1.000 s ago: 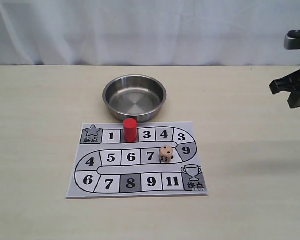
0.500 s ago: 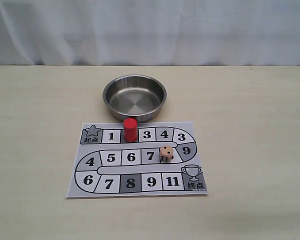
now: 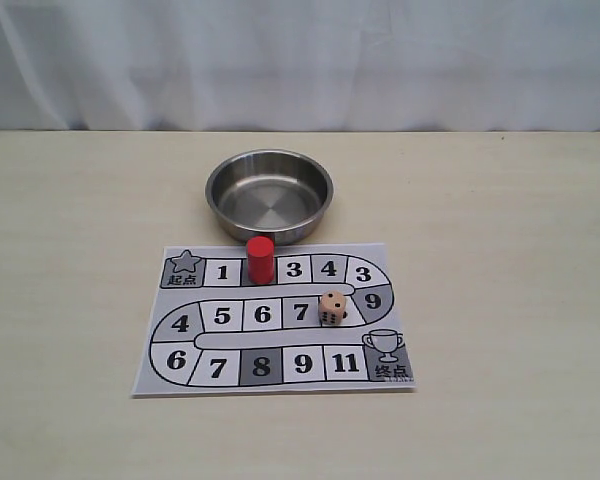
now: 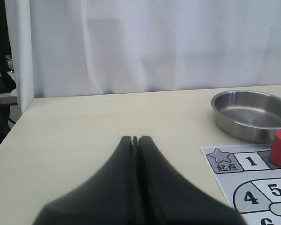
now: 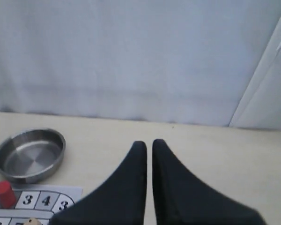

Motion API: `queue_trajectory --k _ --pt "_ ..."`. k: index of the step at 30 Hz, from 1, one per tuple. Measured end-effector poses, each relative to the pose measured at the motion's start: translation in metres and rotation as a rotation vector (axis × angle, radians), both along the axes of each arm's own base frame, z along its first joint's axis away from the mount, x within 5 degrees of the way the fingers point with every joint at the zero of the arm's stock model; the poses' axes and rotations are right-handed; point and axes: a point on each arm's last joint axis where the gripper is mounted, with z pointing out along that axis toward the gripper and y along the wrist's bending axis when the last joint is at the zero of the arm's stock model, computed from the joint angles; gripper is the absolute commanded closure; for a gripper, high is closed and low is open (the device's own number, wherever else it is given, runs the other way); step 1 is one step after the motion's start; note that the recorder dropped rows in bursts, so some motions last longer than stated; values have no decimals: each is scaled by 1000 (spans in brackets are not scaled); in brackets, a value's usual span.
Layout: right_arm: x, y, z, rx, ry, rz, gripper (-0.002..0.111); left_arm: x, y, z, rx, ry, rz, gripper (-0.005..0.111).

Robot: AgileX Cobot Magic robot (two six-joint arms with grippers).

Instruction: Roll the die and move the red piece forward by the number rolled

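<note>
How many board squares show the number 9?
2: one at the right bend, one in the bottom row. The red piece and the die each cover a square.

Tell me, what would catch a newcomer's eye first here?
The red piece stands out, upright on the top row of the printed game board, between squares 1 and 3. A pale die sits on the board's middle row just past the 7, and a shiny empty steel bowl rests on the table behind the board.
</note>
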Motion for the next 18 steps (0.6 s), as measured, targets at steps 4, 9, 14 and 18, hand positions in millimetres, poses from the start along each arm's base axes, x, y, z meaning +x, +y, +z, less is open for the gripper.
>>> queue_trajectory --k 4,9,14,18 --pt "-46 5 1 -2 -112 11 104 0 0 0 0 0 0 107" --pt "-110 11 -9 -11 -271 25 104 0 0 0 0 0 0 107" --pt "-147 14 -24 -22 -361 32 104 0 0 0 0 0 0 107" --pt "-148 9 -28 -14 -317 90 104 0 0 0 0 0 0 107"
